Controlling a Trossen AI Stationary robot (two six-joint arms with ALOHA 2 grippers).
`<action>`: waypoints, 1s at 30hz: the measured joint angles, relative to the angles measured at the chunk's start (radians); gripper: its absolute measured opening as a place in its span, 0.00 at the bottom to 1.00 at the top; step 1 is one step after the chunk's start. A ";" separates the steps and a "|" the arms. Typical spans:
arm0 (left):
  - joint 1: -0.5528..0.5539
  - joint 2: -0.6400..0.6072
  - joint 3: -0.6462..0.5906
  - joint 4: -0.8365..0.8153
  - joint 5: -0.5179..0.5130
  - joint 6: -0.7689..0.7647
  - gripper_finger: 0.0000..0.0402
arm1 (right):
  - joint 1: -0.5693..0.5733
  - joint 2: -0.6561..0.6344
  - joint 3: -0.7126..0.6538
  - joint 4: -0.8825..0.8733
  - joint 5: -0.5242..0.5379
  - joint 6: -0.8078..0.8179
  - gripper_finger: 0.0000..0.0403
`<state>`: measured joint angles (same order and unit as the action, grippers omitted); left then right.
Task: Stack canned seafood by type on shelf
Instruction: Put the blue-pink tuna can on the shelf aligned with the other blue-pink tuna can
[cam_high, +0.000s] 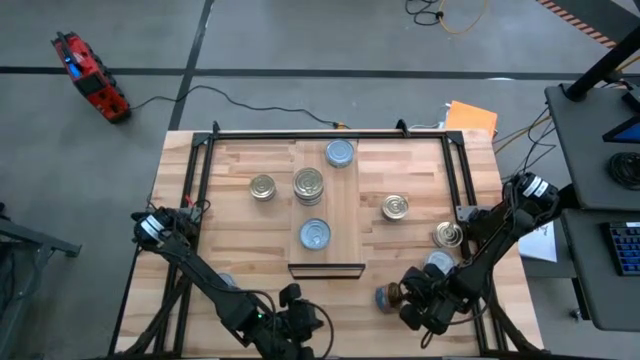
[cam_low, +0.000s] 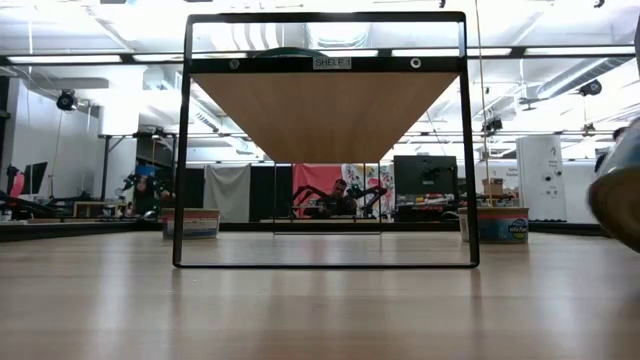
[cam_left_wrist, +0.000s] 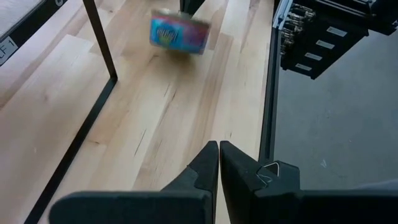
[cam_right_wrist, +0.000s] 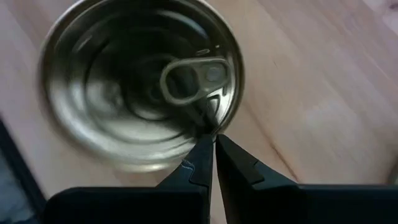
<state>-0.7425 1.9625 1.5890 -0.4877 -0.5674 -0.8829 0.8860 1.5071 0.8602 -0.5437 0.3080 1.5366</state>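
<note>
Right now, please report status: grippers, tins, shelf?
Left gripper shut, empty, near table's front edge. Right gripper shut, holding a ring-pull tin. Four tins on shelf. Nothing blocking.

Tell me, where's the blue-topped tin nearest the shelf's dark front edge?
High view: the tin sits on the shelf, just behind that edge, in front of a gold-topped tin.

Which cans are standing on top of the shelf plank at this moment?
Four cans stand on the shelf: a blue-grey-topped can at the far end, two silver ringed-top cans in the middle, and another blue-grey-topped can near the front. The middle two are stacked. Nothing covers the plank.
</note>
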 joint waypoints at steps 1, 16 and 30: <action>0.000 0.000 0.000 0.000 0.000 0.000 0.00 | 0.000 0.000 -0.001 -0.004 -0.001 0.000 0.03; 0.003 0.000 0.000 0.000 0.000 -0.001 0.00 | 0.000 0.009 -0.024 -0.002 0.030 -0.002 0.03; 0.005 -0.001 0.000 -0.002 0.001 -0.009 0.00 | -0.001 -0.002 -0.031 -0.115 0.044 0.034 0.03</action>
<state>-0.7376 1.9617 1.5887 -0.4892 -0.5667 -0.8916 0.8848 1.5051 0.8291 -0.6589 0.3521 1.5710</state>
